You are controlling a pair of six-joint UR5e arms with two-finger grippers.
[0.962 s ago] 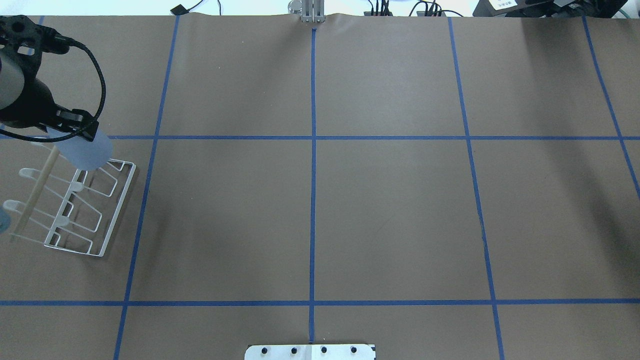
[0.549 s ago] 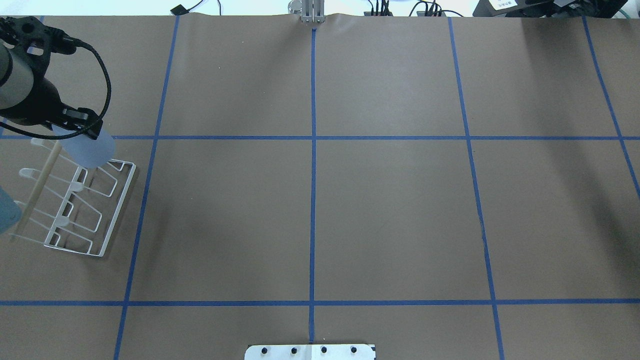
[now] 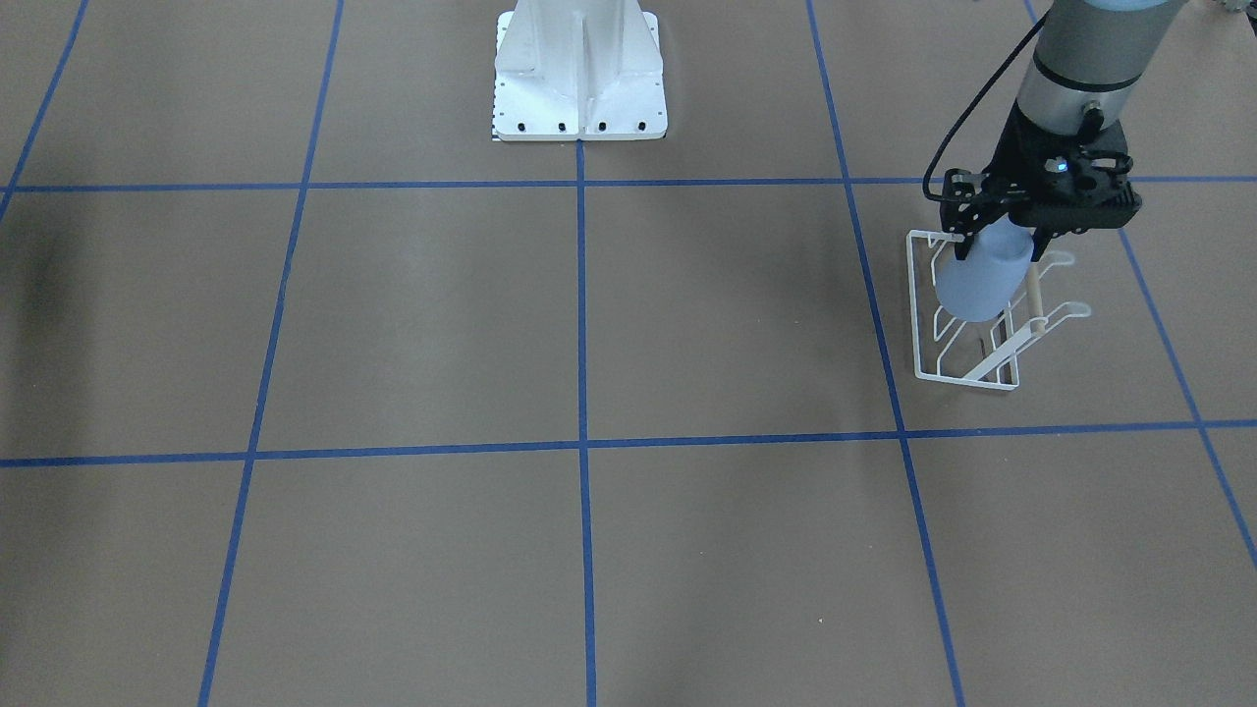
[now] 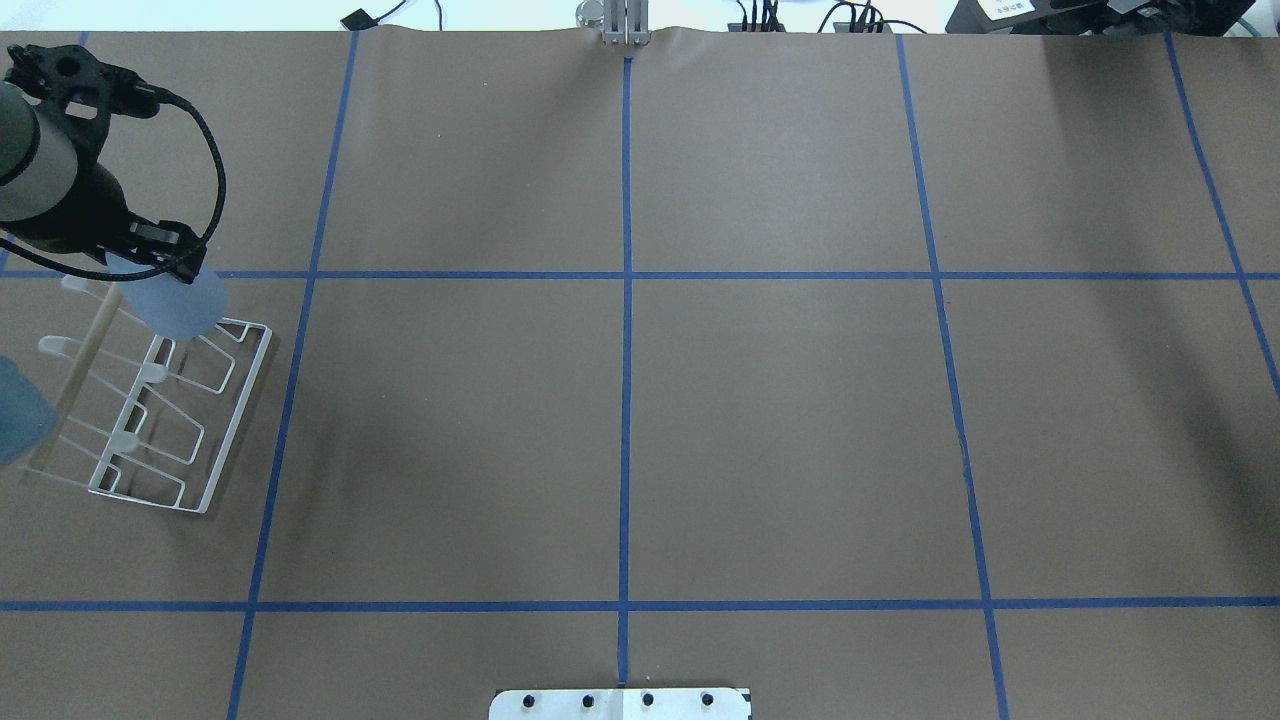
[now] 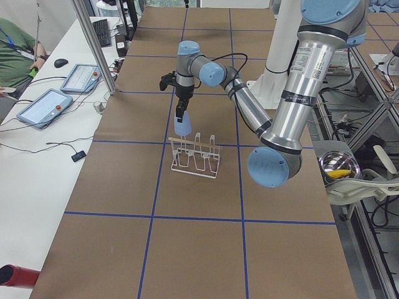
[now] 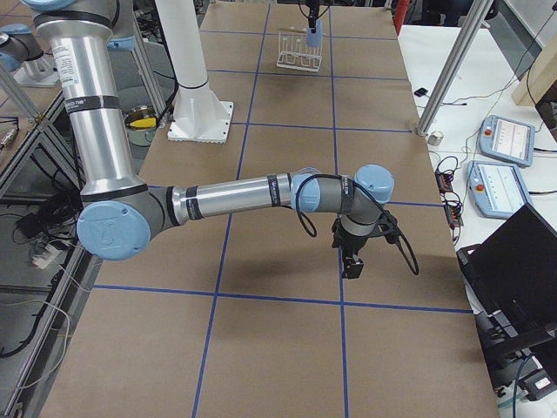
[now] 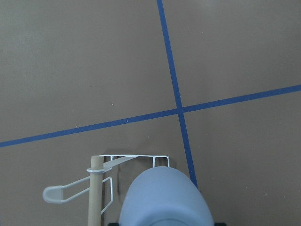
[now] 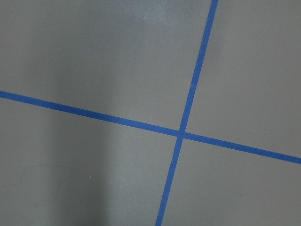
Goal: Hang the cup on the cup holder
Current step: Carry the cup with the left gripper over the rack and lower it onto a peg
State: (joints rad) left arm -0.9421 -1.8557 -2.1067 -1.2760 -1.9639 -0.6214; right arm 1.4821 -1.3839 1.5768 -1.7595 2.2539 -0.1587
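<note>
My left gripper is shut on the pale blue cup, gripping it by its upper end so it hangs tilted over the far end of the white wire cup holder. From overhead, the cup overlaps the holder's end by the wooden rod. The left wrist view shows the cup beside the rod and one prong. Whether the cup touches a prong I cannot tell. My right gripper shows only in the exterior right view, low over the paper; open or shut, I cannot tell.
Brown paper with a blue tape grid covers the table. The white robot base stands at the robot's side. In the exterior left view, a person and tablets are at a side desk beyond the table.
The left wrist has lowered slightly, with the cup still held over the holder's far end. The arm's blue elbow has moved further into the overhead view.
</note>
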